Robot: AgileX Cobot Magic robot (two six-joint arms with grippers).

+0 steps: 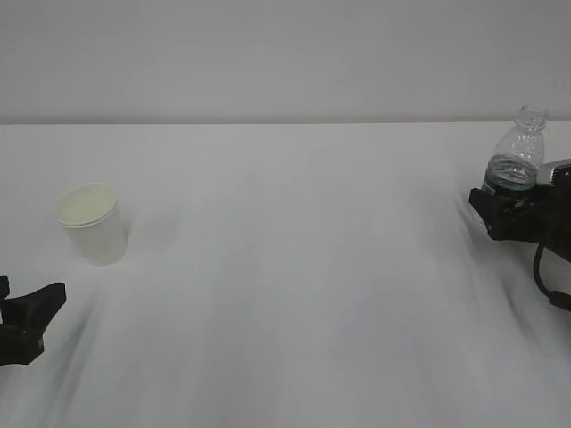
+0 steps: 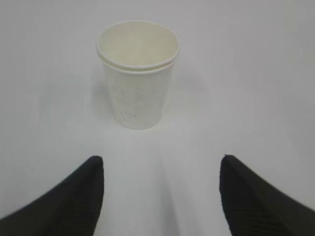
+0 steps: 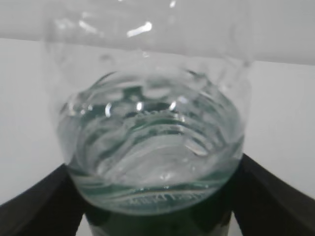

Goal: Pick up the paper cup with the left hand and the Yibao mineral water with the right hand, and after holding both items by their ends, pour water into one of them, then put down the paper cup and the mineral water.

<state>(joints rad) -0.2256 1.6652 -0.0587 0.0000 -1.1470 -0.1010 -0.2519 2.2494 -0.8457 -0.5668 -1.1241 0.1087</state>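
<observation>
Small white tapered paper cup (image 1: pixel 93 222) with a double rim line and cream inside stands upright on the plain white tabletop (image 1: pixel 294 285), left side of the exterior view, mouth up. Left hand, black gripper (image 2: pixel 160 196), sits low at the near-left edge with its fingers (image 2: pixel 69 201) spread apart, nothing between them. Left wrist view: cup is centred ahead of the gap, clear of both fingertips, not touched.

Small clear ribbed plastic bottle, the Yibao mineral water (image 1: pixel 516 160), is at the far right, upright, no cap visible on the neck, water level just above the dark green label band (image 3: pixel 157 219). Right hand, black gripper (image 1: pixel 513 212), has its fingers (image 3: pixel 34 204) on either side of the bottle at label height (wide stance, bottle fills the gap). Right wrist view shows both fingers flanking the bottle body, seemingly against it; a firm clamp can't be confirmed. Whether the bottle base is on the table or lifted can't be told; the gripper hides it.
</observation>
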